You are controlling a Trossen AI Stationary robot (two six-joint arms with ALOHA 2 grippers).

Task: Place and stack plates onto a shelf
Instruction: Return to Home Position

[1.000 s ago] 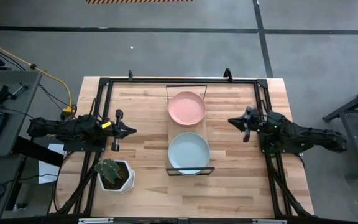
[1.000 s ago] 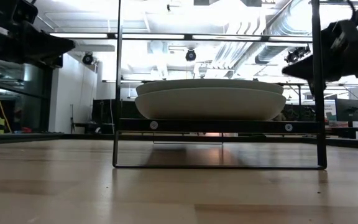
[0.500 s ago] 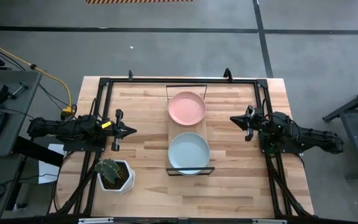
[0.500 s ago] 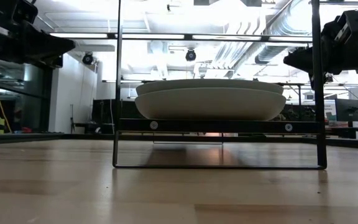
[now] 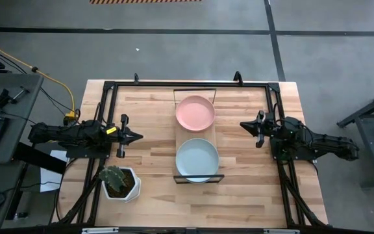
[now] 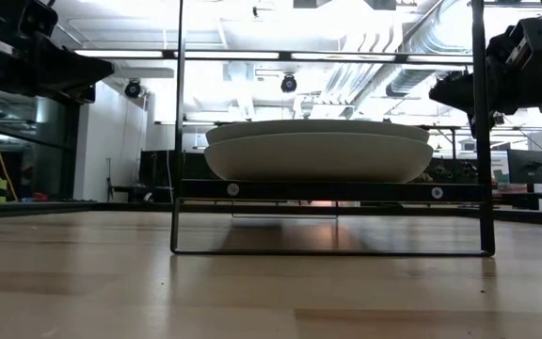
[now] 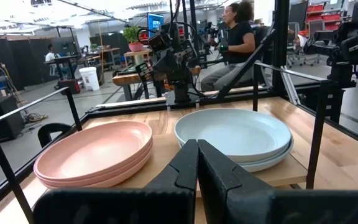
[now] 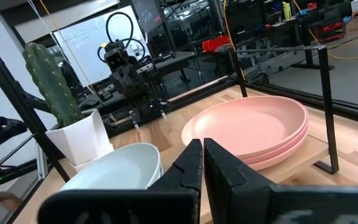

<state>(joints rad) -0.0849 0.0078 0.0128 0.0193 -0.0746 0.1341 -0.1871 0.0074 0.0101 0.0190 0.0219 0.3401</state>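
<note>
Worktop (image 5: 154,123): bare wood either side of the shelf. No loose plate shows on it in the high view.

Shelf (image 6: 327,190): stands at mid-worktop, long axis running far to near. It carries both stacks.

Plates: pink stack (image 5: 195,112) sits on the shelf's far half and pale blue stack (image 5: 197,159) on its near half, the two just beside each other. The left wrist view shows several nested rims in each stack; I cannot tell the exact count. Both stacks sit level and inside the frame.

Cactus pot (image 5: 117,182): left of the shelf's near end, well apart from it and not involved.

Left claw (image 5: 137,136): left of the shelf, well apart, clenched on nothing.

Right claw (image 5: 242,125): right of the shelf, raised and near the pink end, fingers pressed together, empty.

Judgement: placing and stacking look complete. Nothing seems left to do, and both arms look parked.
</note>
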